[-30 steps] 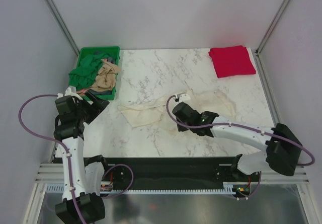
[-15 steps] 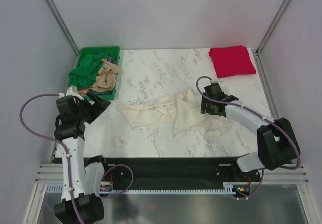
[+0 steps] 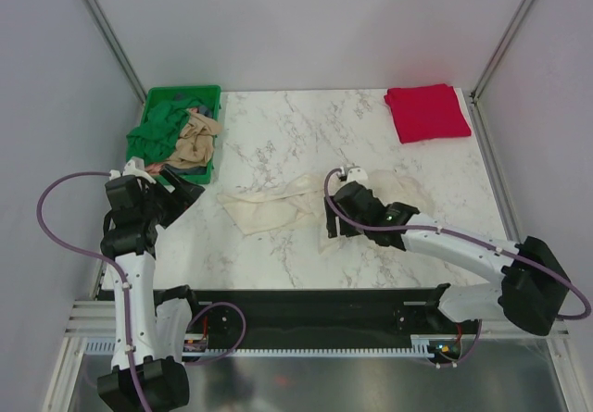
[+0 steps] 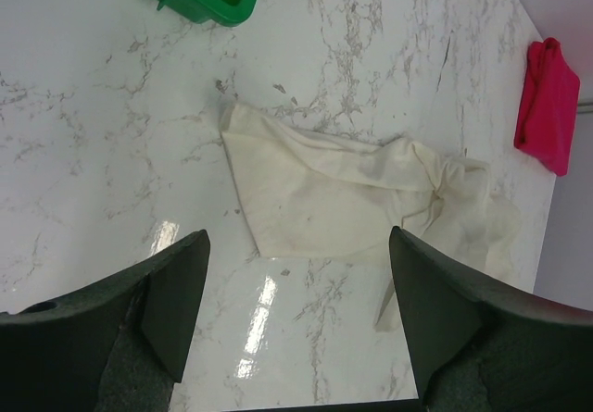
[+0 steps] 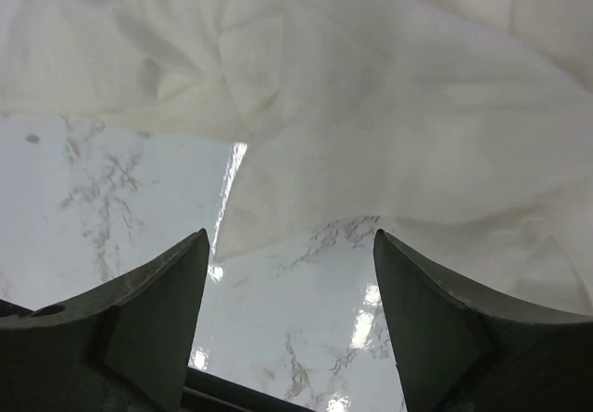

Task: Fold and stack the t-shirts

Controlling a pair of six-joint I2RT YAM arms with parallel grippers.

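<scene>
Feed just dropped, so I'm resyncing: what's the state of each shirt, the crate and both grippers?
Cream-white t-shirt: unfolded, crumpled on the table.
Red t-shirt: folded, flat at the far right corner.
Green crate: holds a dark green shirt, a tan shirt, a blue-grey shirt and a pink shirt, all bunched.
Left gripper: open, empty.
Right gripper: open, empty, over the cream-white t-shirt's edge.

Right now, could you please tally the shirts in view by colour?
Cream shirt: 1
Red shirt: 1
Tan shirt: 1
Green shirt: 1
Blue-grey shirt: 1
Pink shirt: 1
Total: 6 visible; the crate may hide more.
</scene>
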